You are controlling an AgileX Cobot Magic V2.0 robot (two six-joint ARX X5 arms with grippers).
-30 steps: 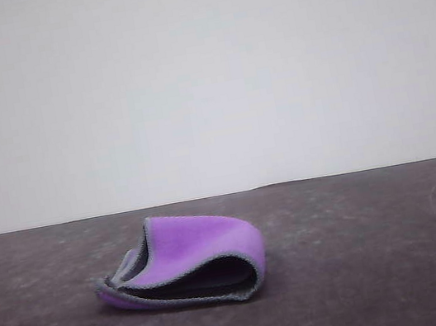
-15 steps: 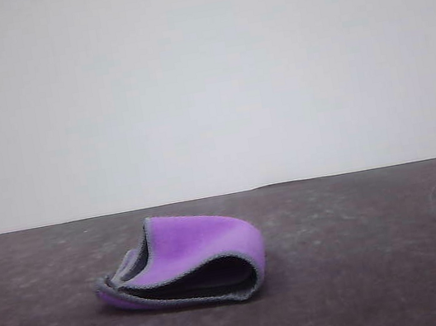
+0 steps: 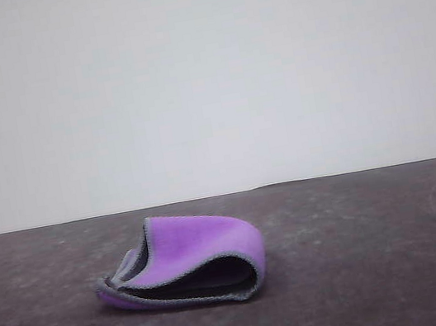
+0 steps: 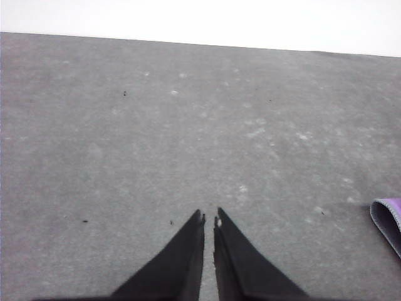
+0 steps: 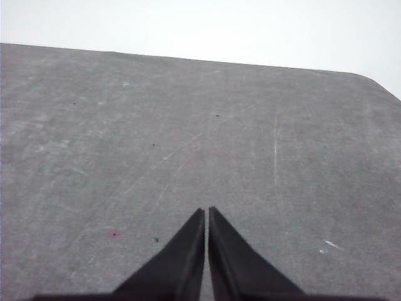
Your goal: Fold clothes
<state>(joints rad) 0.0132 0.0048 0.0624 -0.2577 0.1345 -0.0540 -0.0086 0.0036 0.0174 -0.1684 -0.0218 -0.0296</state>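
Note:
The clothes (image 3: 192, 255) lie on the dark table left of centre in the front view: one small cloth loosely doubled over, purple face outward, dark inner face showing in the open fold, light grey edging along the rim. A corner of the clothes (image 4: 390, 221) shows at the edge of the left wrist view, well apart from my left gripper (image 4: 209, 217). That gripper is shut with its black fingers together over bare table. My right gripper (image 5: 206, 211) is shut too, with nothing between its fingers and only table surface ahead.
The dark grey table (image 3: 370, 271) runs back to a plain white wall (image 3: 204, 81). Its far edge and a rounded corner (image 5: 369, 78) appear in the right wrist view. Faint scratches mark the surface.

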